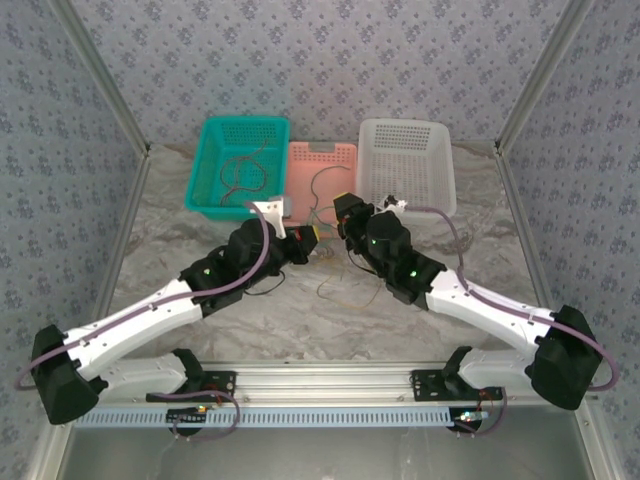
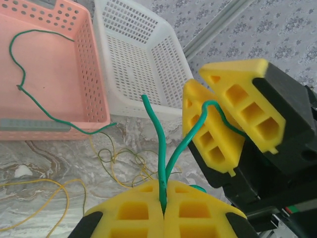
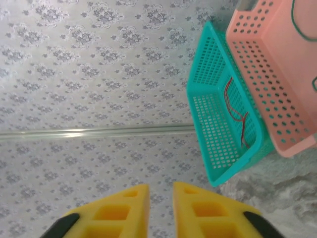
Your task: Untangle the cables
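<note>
Nearest us, the left end effector [image 2: 164,198] is clamped on the green cable [image 2: 160,158], its 2 pads pressed together. 2 strands rise from the grip: 1 ends free, the other curves right and hooks over a finger of the right end effector [image 3: 159,191], whose fingers stand apart. Both end effectors hang over the middle of the surface [image 1: 300,330]. Yellow cables [image 2: 29,182] lie loose on it just beyond. Farther on, a green strand [image 2: 21,87] lies in the pink basket [image 2: 96,79] and trails over its near rim; we cannot tell whether it joins the held cable. The red cable [image 3: 226,93] lies in the teal basket [image 1: 232,208] on the left, and the white basket [image 1: 445,170] stands on the right.
</note>
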### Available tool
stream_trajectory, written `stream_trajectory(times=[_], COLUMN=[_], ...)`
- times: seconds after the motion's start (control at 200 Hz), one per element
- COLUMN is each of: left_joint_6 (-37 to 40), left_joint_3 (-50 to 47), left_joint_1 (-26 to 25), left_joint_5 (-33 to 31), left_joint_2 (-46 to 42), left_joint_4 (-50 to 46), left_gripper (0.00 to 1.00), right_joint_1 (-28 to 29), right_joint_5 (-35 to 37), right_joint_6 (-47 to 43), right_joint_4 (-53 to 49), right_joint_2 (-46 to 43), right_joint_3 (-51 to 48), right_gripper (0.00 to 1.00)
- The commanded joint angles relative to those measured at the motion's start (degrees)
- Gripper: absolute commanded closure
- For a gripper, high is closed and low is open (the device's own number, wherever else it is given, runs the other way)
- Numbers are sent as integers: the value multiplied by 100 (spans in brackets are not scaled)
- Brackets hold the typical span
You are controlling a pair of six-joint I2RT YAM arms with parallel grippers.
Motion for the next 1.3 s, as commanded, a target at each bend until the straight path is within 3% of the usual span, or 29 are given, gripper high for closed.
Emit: stream_trajectory(times=[0.0, 0.155, 0.195, 0.245, 0.285, 0.345, 0.43, 0.535, 0.62, 0.72, 0.899, 1.049, 1.294], left_joint_6=[-74, -143, -179, -247, -320, -447, -673, -1255, -1589, -1514, -1384, -1465, -928], left_joint_3=[-54, -2, 53, 114, 161, 208, 202, 104, -163, -266, -114, -586, -768], left_joint_1=[-80, -81, -85, -81, -81, -81, -73, 33, 267, 407, 405, 402, 420], left_joint_5=[-64, -65, -79, -65, -76, -107, -200, -362, -28, 499, 1701, 1806, 2255], left_joint_2=[62, 3, -41, -105, -174, -293, -511, -821, -1093, -1115, -255, -127, -262], left_joint_4=[241, 111, -4, -125, -233, -391, -607, -982, -692, -367, 122, 1092, 1564], left_gripper=[100, 98, 85, 56, 39, 27, 23, 25, 29, 43, 66, 67, 67], right_joint_1=[-85, -187, -248, -376, -475, -601, -759, -912, -1095, -1172, -1218, -1283, -1477], right_joint_5=[-60, -131, -244, -470, -650, -958, -1264, -1565, -1997, -2277, -2627, -2960, -3221], right_joint_6=[-14, -371, -466, -554, -600, -756, -786, -902, -998, -1146, -1252, -1482, -1591], right_joint_4=[149, 32, 25, 75, 128, 301, 433, 580, 816, 796, 1036, 507, -177], right_joint_2=[8, -195, -240, -267, -274, -278, -304, -381, -375, -444, -506, -680, -884], right_joint_3=[71, -70, -110, -158, -204, -300, -382, -472, -510, -519, -585, -387, -305], right_gripper=[97, 100, 100, 100, 100, 100, 100, 100, 100, 100, 100, 100, 100])
